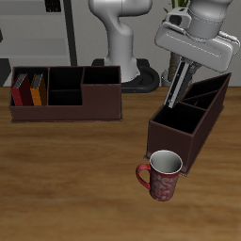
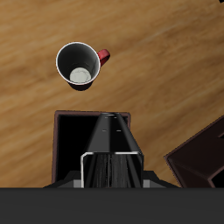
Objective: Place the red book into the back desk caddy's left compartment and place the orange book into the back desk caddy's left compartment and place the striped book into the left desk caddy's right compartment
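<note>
The red book (image 1: pixel 19 90) and the orange book (image 1: pixel 36 90) stand upright side by side in the end compartment of the back desk caddy (image 1: pixel 71 108). My gripper (image 1: pixel 181 77) hangs over the left desk caddy (image 1: pixel 193 127), shut on the dark striped book (image 1: pixel 176 89). The book is held upright, and its lower end is still above the caddy's large compartment, the one nearest the table's front edge. In the wrist view the striped book (image 2: pixel 112 136) sits between my fingers (image 2: pixel 84 166), above the dark opening of that compartment (image 2: pixel 70 140).
A red mug (image 1: pixel 162 174) with a white inside stands on the wooden table just in front of the left desk caddy, and it also shows in the wrist view (image 2: pixel 80 64). The robot's base (image 1: pixel 122 56) is behind the caddies.
</note>
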Motion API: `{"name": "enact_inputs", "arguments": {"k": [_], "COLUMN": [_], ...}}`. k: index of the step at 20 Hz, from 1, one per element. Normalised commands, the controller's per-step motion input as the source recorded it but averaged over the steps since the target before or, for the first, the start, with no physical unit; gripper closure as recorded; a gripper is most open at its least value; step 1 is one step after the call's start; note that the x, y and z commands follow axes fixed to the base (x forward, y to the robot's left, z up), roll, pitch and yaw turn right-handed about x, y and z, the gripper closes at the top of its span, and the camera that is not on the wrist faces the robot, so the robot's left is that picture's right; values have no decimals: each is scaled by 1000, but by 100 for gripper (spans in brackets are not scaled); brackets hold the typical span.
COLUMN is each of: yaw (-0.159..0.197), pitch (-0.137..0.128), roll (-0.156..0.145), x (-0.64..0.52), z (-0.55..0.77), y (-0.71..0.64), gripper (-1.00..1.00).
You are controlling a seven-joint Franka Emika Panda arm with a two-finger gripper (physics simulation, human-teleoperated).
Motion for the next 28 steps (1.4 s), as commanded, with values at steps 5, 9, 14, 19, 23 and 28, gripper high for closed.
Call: {"name": "enact_inputs", "arguments": {"k": [5,9,14,19,23,28], "yaw": [-69,31,-14,-2,-34,11], "pitch": [12,-20,30,-2,16,6], "roll": [27,12,23,49,53,21], "x": [-125,-49,110,1,39,56], "z": [-93,-65,-50,-27,-56,-181], "y": [58,79,-3,120,109,71], "gripper": [100,100,100,100,100,100]}}
